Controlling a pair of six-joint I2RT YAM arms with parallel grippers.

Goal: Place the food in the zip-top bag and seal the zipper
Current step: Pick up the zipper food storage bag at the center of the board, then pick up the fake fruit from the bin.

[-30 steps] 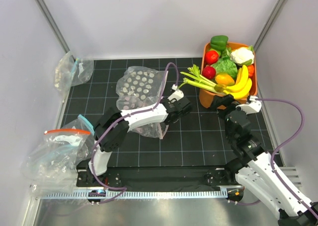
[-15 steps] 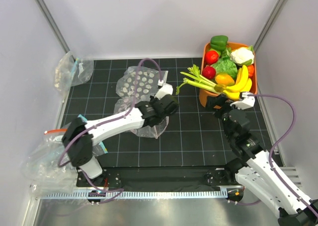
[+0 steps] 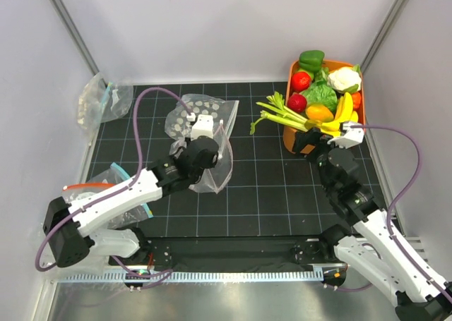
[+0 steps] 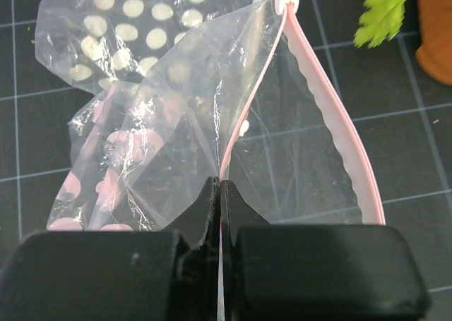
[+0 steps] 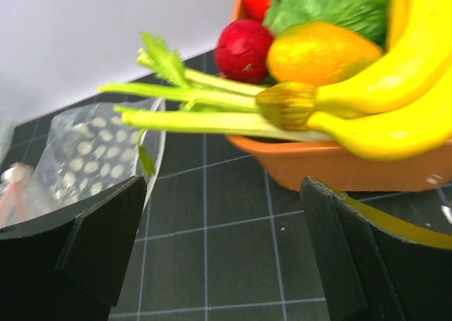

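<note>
Our left hand point(image 4: 220, 190) is clamped on the zip-top bag point(image 3: 194, 109), pinching one lip of its pink zipper point(image 4: 335, 123) near the middle of the mouth. The other lip bows away to the right, so the mouth stands partly open. The bag lies on the worktop point(image 3: 268, 187) left of centre, dotted face crumpled behind the grip.

We judge the bag to be very light, limp and slick. The film will likely fold or slide wherever we push it, and the zipper is the only part stiff enough to hold. Gripping that strip, as we do, seems the right place. Lifting the lip a little should widen the opening.

Our right hand point(image 5: 222, 222) has its fingers spread wide with nothing between them, and it faces the orange basket point(image 5: 339, 162) at the right. The banana bunch point(image 5: 395, 102), red fruit point(image 5: 244, 49) and lettuce point(image 5: 332, 3) all sit in the basket, well apart from the bag. Celery stalks point(image 5: 212, 102) jut over the rim.

These pieces look light and smooth. We would take the bananas across the bunch, where the curve is narrowest. The round fruit may roll out of a loose pinch.
</note>
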